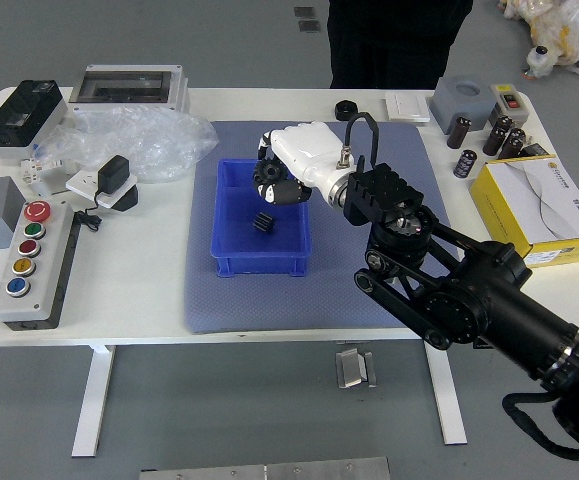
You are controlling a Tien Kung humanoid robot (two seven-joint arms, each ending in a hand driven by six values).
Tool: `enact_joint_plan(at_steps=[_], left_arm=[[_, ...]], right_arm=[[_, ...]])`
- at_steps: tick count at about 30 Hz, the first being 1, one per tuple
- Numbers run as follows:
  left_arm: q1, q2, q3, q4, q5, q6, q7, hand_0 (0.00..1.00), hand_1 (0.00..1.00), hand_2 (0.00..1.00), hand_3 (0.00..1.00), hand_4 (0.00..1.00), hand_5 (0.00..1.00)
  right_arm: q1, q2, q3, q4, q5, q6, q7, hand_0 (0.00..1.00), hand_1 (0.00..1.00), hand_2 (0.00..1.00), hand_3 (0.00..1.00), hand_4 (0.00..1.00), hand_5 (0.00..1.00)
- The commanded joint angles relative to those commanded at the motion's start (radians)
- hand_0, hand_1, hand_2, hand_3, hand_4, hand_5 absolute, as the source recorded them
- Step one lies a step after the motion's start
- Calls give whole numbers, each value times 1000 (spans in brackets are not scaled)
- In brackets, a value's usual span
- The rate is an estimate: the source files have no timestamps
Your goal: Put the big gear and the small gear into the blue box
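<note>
Your right hand point(312, 158) hides the upper right corner of the blue box point(261, 265) from you. Its curled fingers hold a dark, round thing that looks like the big gear point(270, 173), over the upper part of the box. The fingers and the gear are both dark, so its edge is hard to see. The small gear point(264, 222) sits inside the box, just below the hand in the frame.

Your right arm point(449, 275) covers the lower right of the blue mat point(239, 305) and part of the table point(149, 300) edge. Near the top middle is a black ring point(345, 110), close to a white square point(407, 106). Dark little cans point(465, 164) and a yellow and white box point(539, 205) are at the right. The top edge cuts off a person in black point(394, 45). On the left, a crinkly clear bag point(164, 140) lies above the button box point(44, 265).
</note>
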Motion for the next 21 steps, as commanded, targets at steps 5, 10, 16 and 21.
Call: enact_joint_plan(at_steps=[5,10,16,21], left_arm=[[0,-1,0,0,2,-1,0,849,815,794,822,669,309],[0,-2,1,0,2,-1,0,849,815,794,822,669,310],[2,-1,1,0,-3,1,-2,849,814,794,822,669,310],[4,0,-1,0,-10,3,-4,849,815,793,821,669,309]], right_arm=[[1,1,13,-2,9,15,6,558,514,676,946,920,615],[-1,-1,37,6,10,11,9,577,535,721,983,960,655],[-22,-55,140,60,71,-34,30,622,583,762,963,951,669],[-80,-129,241,108,175,-121,71,726,691,801,937,883,627]])
